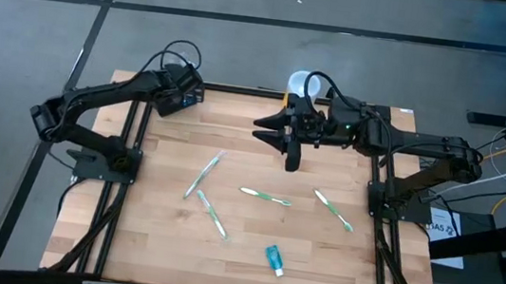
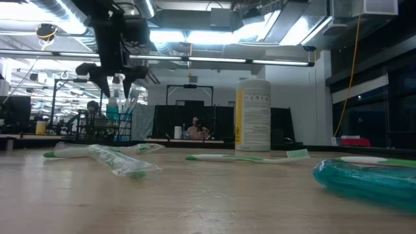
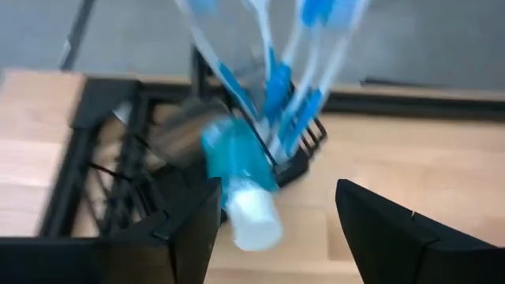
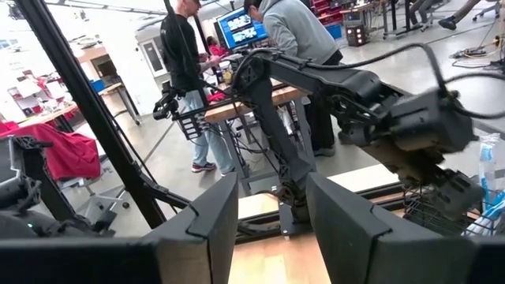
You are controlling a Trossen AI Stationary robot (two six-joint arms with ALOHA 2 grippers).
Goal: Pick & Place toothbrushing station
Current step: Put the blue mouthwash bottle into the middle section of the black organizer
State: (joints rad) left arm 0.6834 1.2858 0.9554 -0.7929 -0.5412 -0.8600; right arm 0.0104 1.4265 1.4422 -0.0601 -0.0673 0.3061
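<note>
The toothbrushing station is a black wire holder at the table's far left corner. Blue toothbrushes stand upright in it, and a teal tube with a white cap leans out of it. The station also shows in the low view and the right wrist view. My left gripper slants down just short of it, open, one finger on either side of the tube's cap without touching. My right gripper hovers level over the far middle of the table, open and holding nothing.
Several green-and-white toothbrushes lie loose on the wooden table, with a teal toothpaste tube toward the near edge. A white-and-yellow canister stands at the far edge. People stand in the room beyond.
</note>
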